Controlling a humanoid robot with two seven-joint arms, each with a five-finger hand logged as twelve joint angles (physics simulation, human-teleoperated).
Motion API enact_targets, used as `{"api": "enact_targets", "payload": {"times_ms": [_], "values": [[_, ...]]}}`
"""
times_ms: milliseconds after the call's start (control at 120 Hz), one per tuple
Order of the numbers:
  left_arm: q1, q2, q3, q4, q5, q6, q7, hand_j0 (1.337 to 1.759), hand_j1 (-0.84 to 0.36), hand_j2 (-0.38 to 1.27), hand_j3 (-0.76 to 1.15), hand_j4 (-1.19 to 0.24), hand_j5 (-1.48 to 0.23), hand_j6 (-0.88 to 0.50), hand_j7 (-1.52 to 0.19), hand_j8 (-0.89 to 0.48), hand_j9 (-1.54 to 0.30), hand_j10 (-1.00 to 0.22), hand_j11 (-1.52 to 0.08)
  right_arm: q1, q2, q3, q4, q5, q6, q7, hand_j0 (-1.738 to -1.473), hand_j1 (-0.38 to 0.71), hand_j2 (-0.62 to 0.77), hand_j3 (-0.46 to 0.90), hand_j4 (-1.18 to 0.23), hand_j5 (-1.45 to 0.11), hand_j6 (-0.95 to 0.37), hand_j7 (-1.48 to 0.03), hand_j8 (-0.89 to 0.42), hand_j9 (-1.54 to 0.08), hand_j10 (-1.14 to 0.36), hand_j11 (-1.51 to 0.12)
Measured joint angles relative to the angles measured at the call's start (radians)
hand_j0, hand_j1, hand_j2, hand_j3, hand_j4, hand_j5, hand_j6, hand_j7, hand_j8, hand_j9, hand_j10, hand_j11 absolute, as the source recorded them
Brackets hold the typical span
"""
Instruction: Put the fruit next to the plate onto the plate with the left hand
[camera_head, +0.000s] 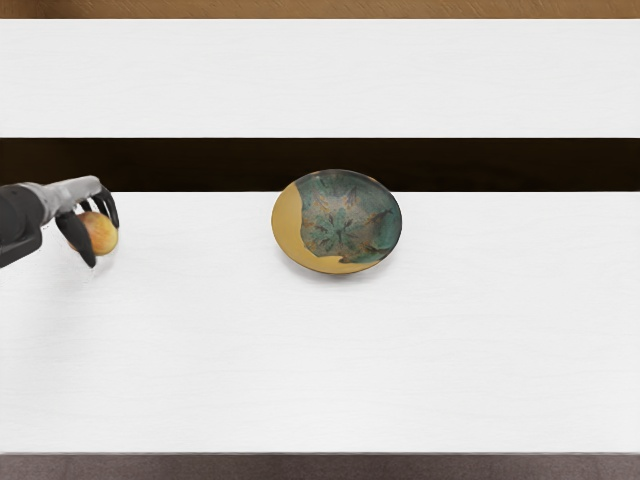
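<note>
Orange-yellow fruit (100, 233) at far left of white table (320, 350), inside left hand (85, 222). Dark fingers (78, 243) curled round it, over the top and across the front: reads as a grip, though cannot tell whether lifted or resting on the surface. Roundish, no clear long axis. Plate (337, 222) to the right of hand and fruit, well apart, at much the same depth, bare table between. Nothing on plate. Arm enters from left edge; right arm out of view, so only left hand near. Judging from this: grasp about done, carry not yet begun. Calls for a rightward sweep, nearly straight across, then lowering over plate's middle. Risk: rolls off shallow rim if let go early or off-centre.
</note>
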Motion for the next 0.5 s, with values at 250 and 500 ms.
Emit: {"api": "enact_targets", "payload": {"times_ms": [250,500], "values": [[-0.116,-0.091,0.001,0.002,-0.073,-0.004,0.0,1.654,-0.25,0.45,0.0,-0.7,-0.98,-0.32,-0.97,-0.33,-0.96,-0.53,-0.97,0.0,0.0,0.0,0.001,0.0,0.0,0.0,-1.658,-0.35,0.0,0.0,0.0,0.0,0.0,0.0,0.0,0.0,0.0,0.0],[-0.182,-0.243,0.0,0.007,-0.086,-0.006,-0.001,1.656,-0.28,0.49,0.0,-0.71,-1.01,-0.3,-0.97,-0.32,-0.95,-0.52,-0.97,0.0,0.0,0.0,0.001,0.0,0.0,0.0,-1.658,-0.35,0.0,0.0,0.0,0.0,0.0,0.0,0.0,0.0,0.0,0.0]]}}
